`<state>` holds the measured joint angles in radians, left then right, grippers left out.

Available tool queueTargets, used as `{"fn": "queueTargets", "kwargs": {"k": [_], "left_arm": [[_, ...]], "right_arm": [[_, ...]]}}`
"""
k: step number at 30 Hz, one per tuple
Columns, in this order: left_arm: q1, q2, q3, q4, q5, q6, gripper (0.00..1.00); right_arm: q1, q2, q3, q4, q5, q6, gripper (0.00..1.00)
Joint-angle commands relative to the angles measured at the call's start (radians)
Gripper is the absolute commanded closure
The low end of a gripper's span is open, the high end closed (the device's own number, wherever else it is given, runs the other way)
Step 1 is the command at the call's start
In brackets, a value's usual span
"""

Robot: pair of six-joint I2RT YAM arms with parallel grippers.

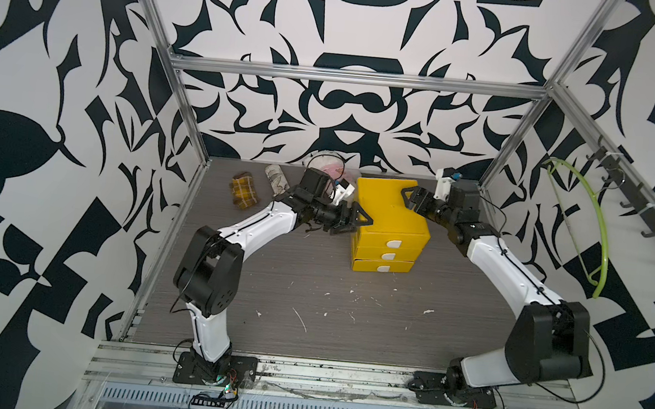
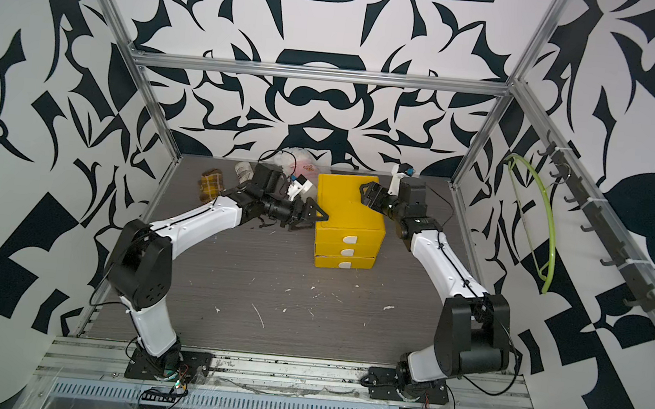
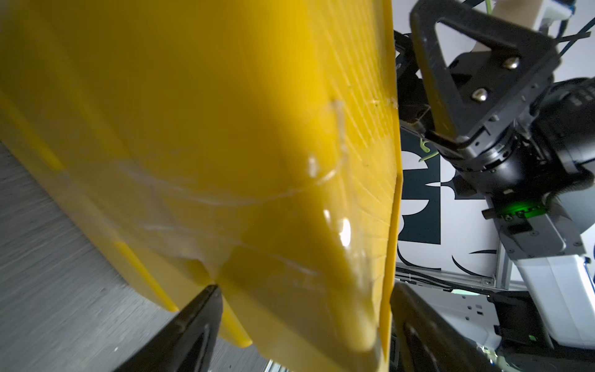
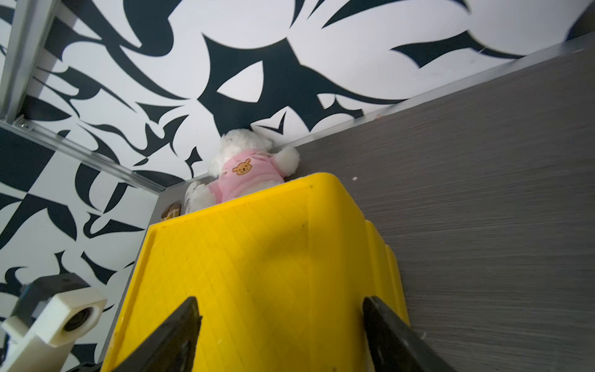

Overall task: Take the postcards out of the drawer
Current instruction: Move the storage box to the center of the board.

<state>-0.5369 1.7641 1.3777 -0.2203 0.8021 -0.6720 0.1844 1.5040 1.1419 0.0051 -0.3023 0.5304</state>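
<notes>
Drawer unit [image 1: 390, 215]: yellow, with white handles [image 1: 392, 244], on grey wood-grain tabletop [image 1: 310, 285]. Walls [image 1: 349, 93]: black-and-white abstract print. Cloth [image 1: 243, 190]: yellow-brown plaid; plush toy [image 4: 244, 167]: white, pink shirt.

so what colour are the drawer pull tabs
White pull tabs on the yellow plastic drawer unit, clearest in a top view.

Faintly glossy yellow plastic drawer unit [image 1: 390, 215] on matt wood-grain tabletop [image 1: 309, 294].

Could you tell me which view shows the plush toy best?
Right wrist view: the plush toy appears large, pink shirt clear. In both top views it is small, partly behind the left arm; the left wrist view lacks it.
</notes>
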Motion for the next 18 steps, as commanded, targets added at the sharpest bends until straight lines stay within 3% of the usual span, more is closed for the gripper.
{"fn": "queueTargets", "kwargs": {"k": [1,12,14,16,18], "left_arm": [[0.01,-0.097,-0.039,-0.087,-0.029,0.091,0.12],[0.024,-0.259,-0.161,-0.175,-0.067,0.1,0.11],[0.027,-0.287,-0.149,-0.227,-0.095,0.128,0.1],[0.042,-0.318,-0.115,-0.304,-0.152,0.173,0.0],[0.075,-0.35,-0.079,-0.361,-0.224,0.202,0.01]], "right_arm": [[0.081,0.07,0.047,-0.032,-0.049,0.014,0.19],[0.194,0.286,0.278,-0.013,-0.075,0.03,0.2],[0.194,0.289,0.309,-0.044,-0.041,0.007,0.2],[0.194,0.264,0.318,-0.067,0.011,-0.028,0.19],[0.188,0.229,0.323,-0.121,0.091,-0.057,0.19]]}}
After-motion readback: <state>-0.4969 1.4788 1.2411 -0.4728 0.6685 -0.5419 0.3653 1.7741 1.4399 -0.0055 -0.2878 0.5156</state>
